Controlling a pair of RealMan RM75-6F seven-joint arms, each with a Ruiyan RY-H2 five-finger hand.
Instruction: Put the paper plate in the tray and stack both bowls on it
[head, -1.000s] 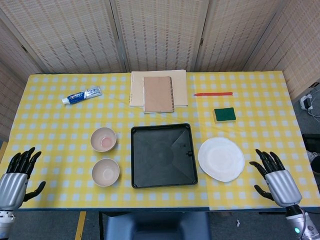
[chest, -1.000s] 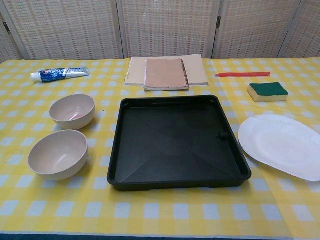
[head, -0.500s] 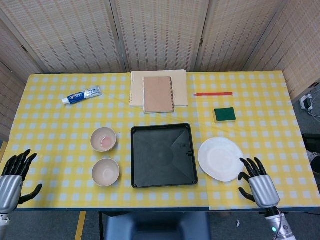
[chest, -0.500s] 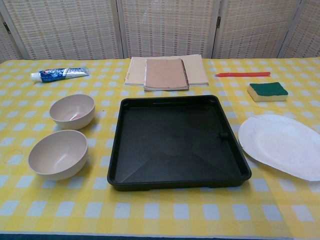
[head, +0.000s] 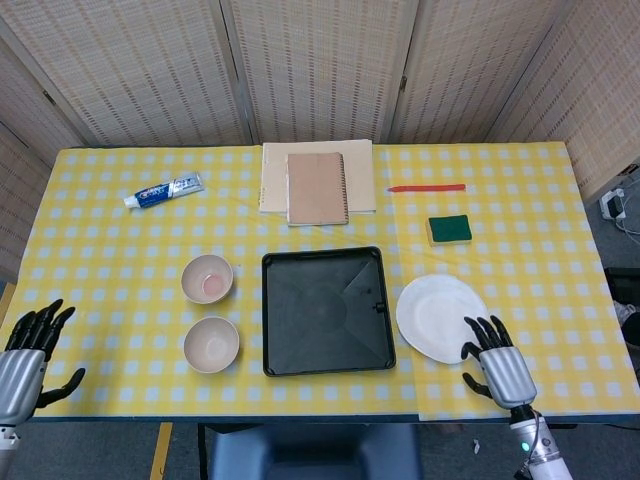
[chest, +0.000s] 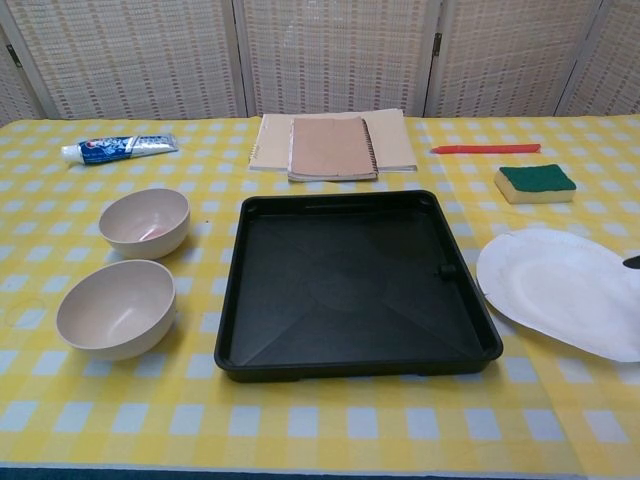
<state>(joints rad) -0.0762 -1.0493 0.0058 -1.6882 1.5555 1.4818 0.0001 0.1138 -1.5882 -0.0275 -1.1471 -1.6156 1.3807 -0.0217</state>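
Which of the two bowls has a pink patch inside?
The far bowl, nearer the toothpaste; the near bowl is plain inside.

Table covering (head: 120, 250): yellow and white check across the whole surface. Tray (head: 325, 311): black. Paper plate (head: 436, 315): white. Two bowls: pale beige; the far bowl (head: 207, 278) shows a pinkish patch inside, the near bowl (head: 211, 344) is plain. Toothpaste tube (head: 163, 189): white and blue with white lettering. Notebook (head: 316, 187): brown cover, lying on a cream sheet (head: 270, 175). Pen (head: 426, 188): red. Sponge (head: 449, 229): green top over a yellow base. Left hand (head: 28, 352) and right hand (head: 495, 362): silver-grey backs, black fingers. Folding screen (head: 320, 70) along the table's far edge: beige woven panels with darker frames.
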